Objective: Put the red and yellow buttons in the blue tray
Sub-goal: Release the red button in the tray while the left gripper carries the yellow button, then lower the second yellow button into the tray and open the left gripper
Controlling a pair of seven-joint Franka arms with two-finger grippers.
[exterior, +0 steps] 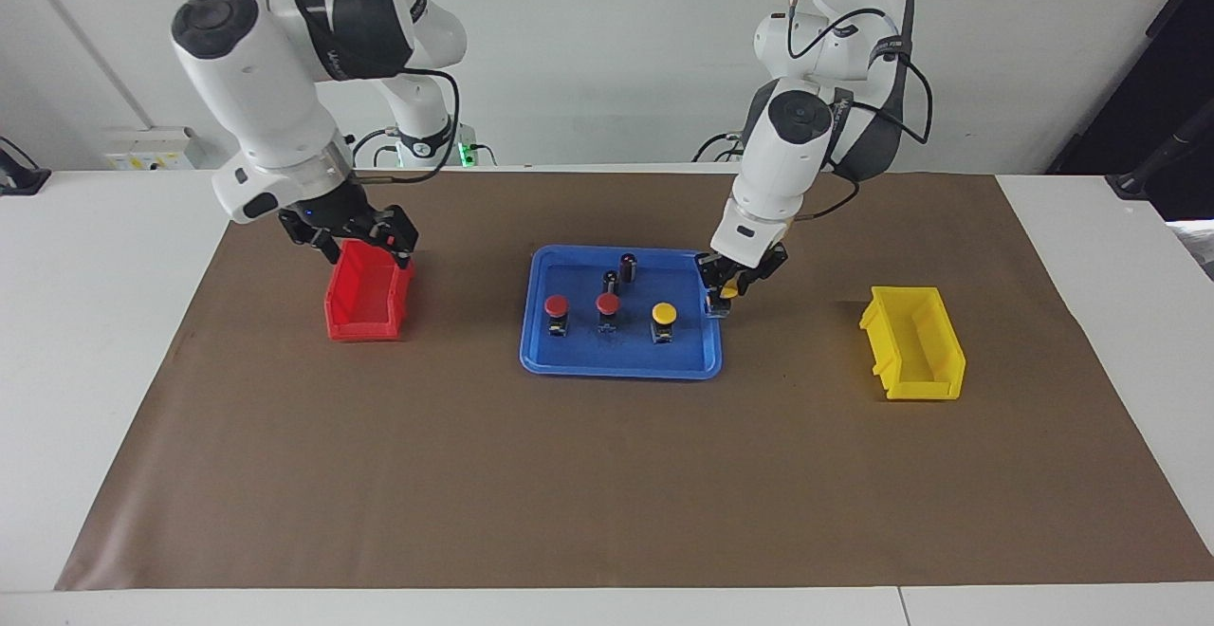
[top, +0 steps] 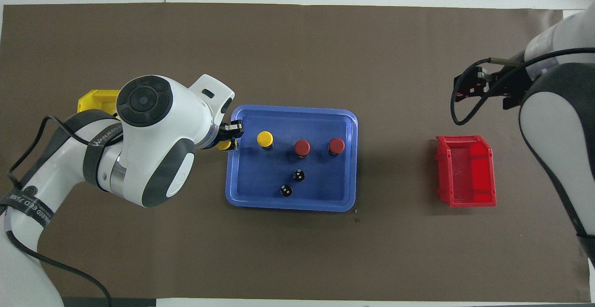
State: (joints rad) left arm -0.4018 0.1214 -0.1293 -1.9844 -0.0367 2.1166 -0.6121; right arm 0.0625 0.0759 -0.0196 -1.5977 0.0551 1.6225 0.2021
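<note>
Round-capped buttons (exterior: pixel 607 304) in smooth shallow blue tray (exterior: pixel 569 365)

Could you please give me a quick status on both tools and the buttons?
Left tool shut on fourth button at blue tray edge. Right tool moves beside red bin. Three buttons in tray; nothing blocking.

The left pincer (exterior: pixel 725 298) grips a yellow button (exterior: pixel 728 291) at the blue tray's (exterior: pixel 621 365) rim toward the left arm's end of the counter (exterior: pixel 569 493). Two red buttons (exterior: pixel 557 306) and another yellow-capped button (exterior: pixel 664 313) stand in the tray. The right pincer (exterior: pixel 365 239) is high up beside the red bin (exterior: pixel 368 308).
</note>
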